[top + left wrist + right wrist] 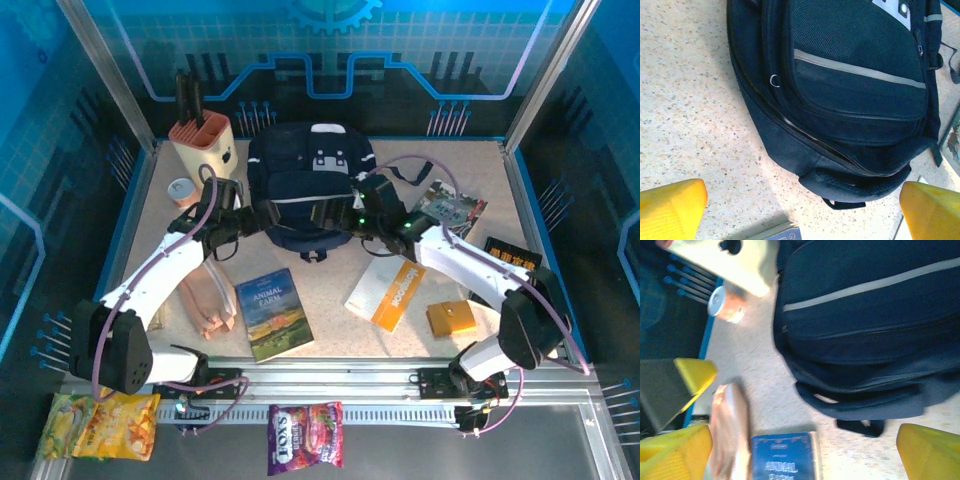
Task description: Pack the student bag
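Observation:
The student bag (305, 185), dark navy with a thin grey stripe, lies at the back middle of the table, its handle end toward the arms. My left gripper (245, 222) hovers at its near left edge and my right gripper (340, 215) at its near right edge. In the left wrist view the bag (850, 95) has its main zipper partly parted, and the left gripper (802, 215) is open with bare table between its yellow fingertips (670, 207). In the right wrist view the right gripper (802, 452) is open below the bag (870, 325), holding nothing.
On the table lie an Animal Farm book (274, 313), a pink pouch (212, 295), a white-and-orange notebook (385, 293), an orange box (451, 318), a magazine (450, 207) and a black book (510, 265). A peach holder (203, 143) and a can (181, 190) stand back left.

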`<act>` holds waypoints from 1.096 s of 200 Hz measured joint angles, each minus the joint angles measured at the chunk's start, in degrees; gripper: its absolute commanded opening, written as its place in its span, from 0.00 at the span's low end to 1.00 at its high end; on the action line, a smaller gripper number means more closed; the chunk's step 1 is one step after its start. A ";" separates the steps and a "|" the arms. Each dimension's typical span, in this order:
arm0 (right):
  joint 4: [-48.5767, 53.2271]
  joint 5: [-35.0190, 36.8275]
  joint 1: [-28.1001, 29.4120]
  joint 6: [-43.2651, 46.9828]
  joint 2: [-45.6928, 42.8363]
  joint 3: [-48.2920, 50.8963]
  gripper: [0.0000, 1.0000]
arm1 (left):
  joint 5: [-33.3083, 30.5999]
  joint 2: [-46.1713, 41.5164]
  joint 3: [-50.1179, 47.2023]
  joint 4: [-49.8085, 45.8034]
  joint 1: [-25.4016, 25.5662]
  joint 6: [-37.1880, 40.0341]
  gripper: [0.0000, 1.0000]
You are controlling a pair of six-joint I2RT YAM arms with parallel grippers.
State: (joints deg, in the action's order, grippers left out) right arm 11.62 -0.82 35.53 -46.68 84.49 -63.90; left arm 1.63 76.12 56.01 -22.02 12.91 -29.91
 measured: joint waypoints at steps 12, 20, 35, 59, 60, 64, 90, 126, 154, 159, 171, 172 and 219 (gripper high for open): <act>1.25 2.01 -1.38 1.16 -0.50 1.42 0.95 | 0.79 -0.15 -0.04 -0.20 0.00 -0.04 0.99; 2.40 3.32 -2.36 1.95 -0.55 2.36 0.95 | 1.20 -0.59 -0.31 -0.26 0.00 -0.09 0.99; 5.18 5.27 -4.46 3.02 -0.55 3.89 0.95 | 1.99 -1.90 -1.31 -0.61 0.00 -0.22 0.99; 7.85 6.64 -9.27 4.33 -0.48 4.26 0.94 | 2.93 -4.09 -3.08 -1.66 0.35 -0.52 0.99; 7.82 6.67 -9.64 4.37 -0.46 4.26 0.94 | 2.99 -4.20 -3.15 -1.73 0.37 -0.57 0.99; 7.87 6.64 -10.71 4.59 -0.31 4.24 0.94 | 3.15 -4.39 -3.34 -1.75 0.48 -0.70 0.99; 7.69 6.45 -18.62 5.86 4.44 2.51 0.93 | 3.87 -4.94 -3.82 -1.73 1.25 -1.70 0.99; 8.96 6.01 -26.47 7.41 18.71 -7.63 0.92 | 4.79 -4.79 -3.74 -1.70 2.80 -1.73 0.99; 11.43 5.77 -28.76 8.26 27.32 -16.83 0.92 | 4.98 -3.13 -2.84 -1.75 3.89 -1.70 0.99; 11.89 5.75 -28.87 8.37 28.44 -18.16 0.92 | 5.14 -2.75 -2.64 -1.73 4.00 -1.70 0.99; 12.85 5.53 -28.98 8.39 30.58 -20.61 0.92 | 5.42 -1.73 -2.05 -1.75 4.31 -1.70 0.99; 12.98 5.53 -28.98 8.39 30.77 -20.90 0.92 | 5.44 -1.68 -2.01 -1.75 4.33 -1.70 0.99; 16.06 2.69 -29.00 8.44 35.93 -24.02 0.91 | 6.91 1.68 1.42 -1.75 5.62 -1.68 0.99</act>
State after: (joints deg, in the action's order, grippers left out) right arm 27.68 1.87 6.52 -38.24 120.42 -87.92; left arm 8.54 77.80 57.43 -23.77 18.52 -31.59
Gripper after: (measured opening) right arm 0.914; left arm 0.992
